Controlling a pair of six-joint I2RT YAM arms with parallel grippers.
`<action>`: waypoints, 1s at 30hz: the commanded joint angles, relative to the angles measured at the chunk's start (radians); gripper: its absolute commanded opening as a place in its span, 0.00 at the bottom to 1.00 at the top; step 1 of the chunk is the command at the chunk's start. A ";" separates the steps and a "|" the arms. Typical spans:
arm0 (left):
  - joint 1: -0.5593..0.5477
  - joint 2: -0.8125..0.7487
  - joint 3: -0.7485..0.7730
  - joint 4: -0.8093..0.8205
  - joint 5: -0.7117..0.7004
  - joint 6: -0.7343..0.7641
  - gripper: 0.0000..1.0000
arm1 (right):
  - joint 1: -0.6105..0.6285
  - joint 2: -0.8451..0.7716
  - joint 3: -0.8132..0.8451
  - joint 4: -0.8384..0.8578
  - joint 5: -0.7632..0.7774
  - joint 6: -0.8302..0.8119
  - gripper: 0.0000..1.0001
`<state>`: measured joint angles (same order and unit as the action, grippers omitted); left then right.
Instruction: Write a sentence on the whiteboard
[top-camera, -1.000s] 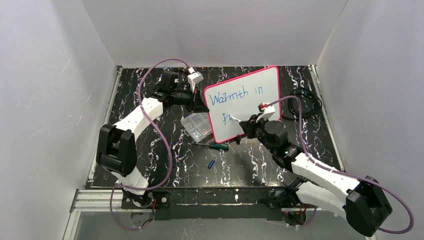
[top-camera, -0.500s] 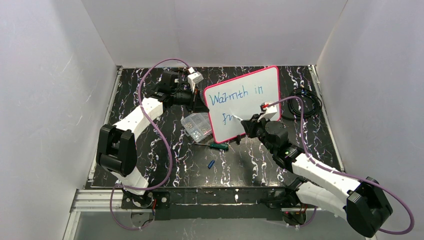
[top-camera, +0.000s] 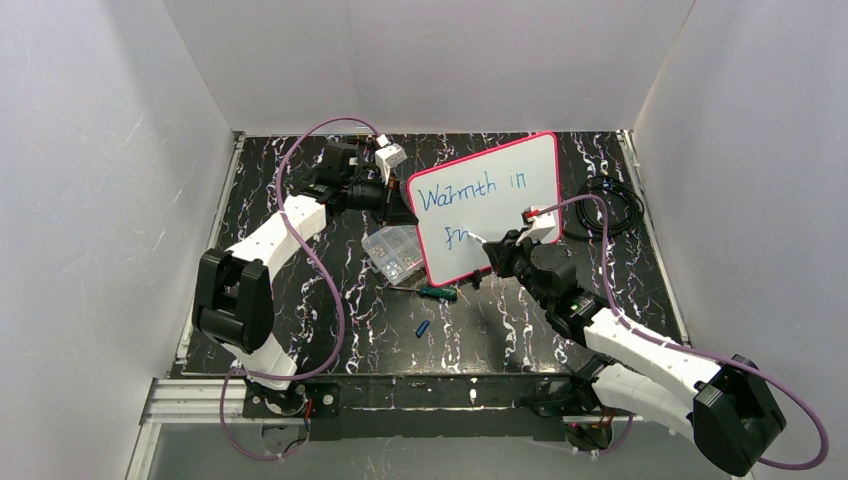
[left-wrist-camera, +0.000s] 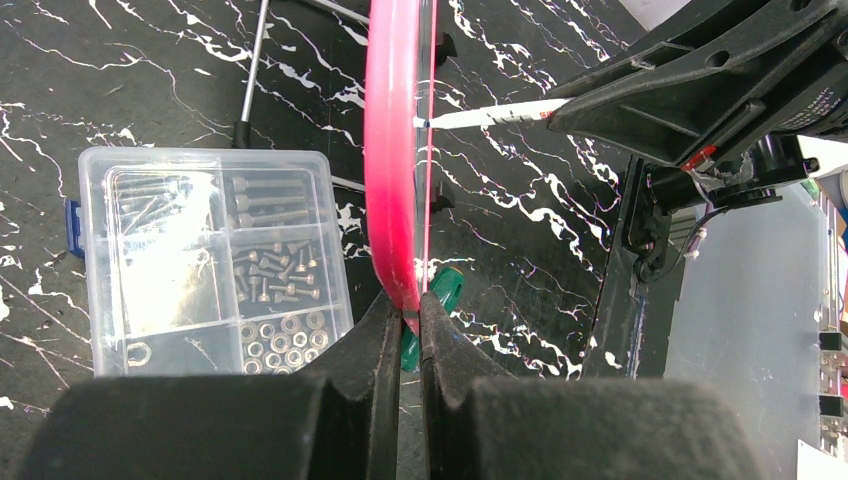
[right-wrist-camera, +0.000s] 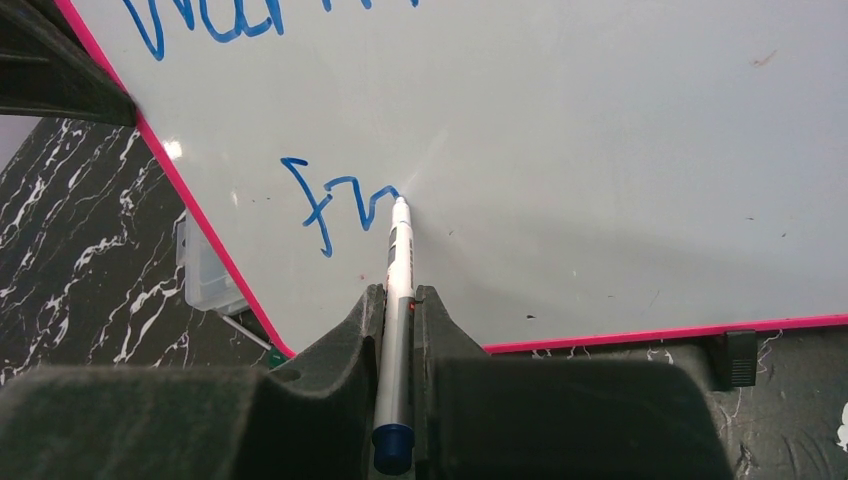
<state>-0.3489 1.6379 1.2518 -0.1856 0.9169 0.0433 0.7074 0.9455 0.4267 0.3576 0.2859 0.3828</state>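
The whiteboard (top-camera: 500, 185) stands tilted up mid-table (top-camera: 500, 325), held between the two arms. The sentence (top-camera: 470, 195), in blue, reads "Warmth in" on the top line, with only "fr" begun beneath. The left gripper (left-wrist-camera: 408, 315) pinches the pink rim at the whiteboard's left edge. The right gripper (right-wrist-camera: 398, 300) is clamped on a white marker (right-wrist-camera: 400, 250), its tip touching the whiteboard right after "fr". A clear box (left-wrist-camera: 200, 260) of screws sits just left of the whiteboard, and a green screwdriver (top-camera: 437, 292) lies by its lower corner.
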 joint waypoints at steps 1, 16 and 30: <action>-0.011 -0.072 0.040 -0.021 0.069 0.021 0.00 | -0.002 -0.010 0.010 -0.008 0.033 -0.013 0.01; -0.011 -0.070 0.042 -0.031 0.066 0.030 0.00 | -0.009 -0.071 0.085 -0.098 -0.009 -0.084 0.01; -0.011 -0.073 0.042 -0.029 0.069 0.029 0.00 | -0.013 -0.036 0.079 -0.022 0.023 -0.091 0.01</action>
<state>-0.3500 1.6379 1.2575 -0.1955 0.9283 0.0525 0.6998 0.8997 0.4686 0.2615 0.2844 0.3088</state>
